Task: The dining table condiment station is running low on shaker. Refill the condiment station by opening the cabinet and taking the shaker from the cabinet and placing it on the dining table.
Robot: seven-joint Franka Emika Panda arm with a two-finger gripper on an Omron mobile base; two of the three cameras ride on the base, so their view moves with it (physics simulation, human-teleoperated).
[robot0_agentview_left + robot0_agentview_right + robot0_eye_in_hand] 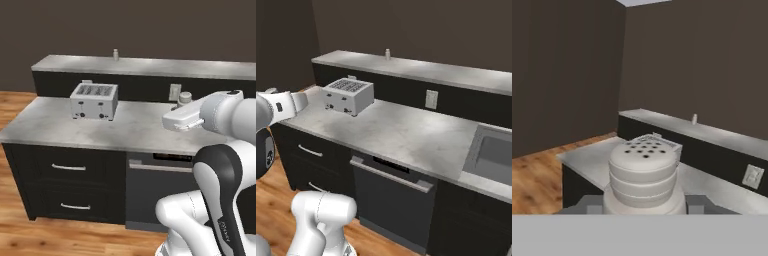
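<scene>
The fingers (644, 206) grip the shaker (643, 172) above the grey counter (135, 130), toaster (94, 100) nearby.

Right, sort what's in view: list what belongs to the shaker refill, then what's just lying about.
Job: shaker, gripped in the end effector.
Lying about: toaster, wall outlet, dishwasher, sink.

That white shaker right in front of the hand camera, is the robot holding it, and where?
Yes. The gripper holds the shaker by its lower body, perforated cap up.
</scene>
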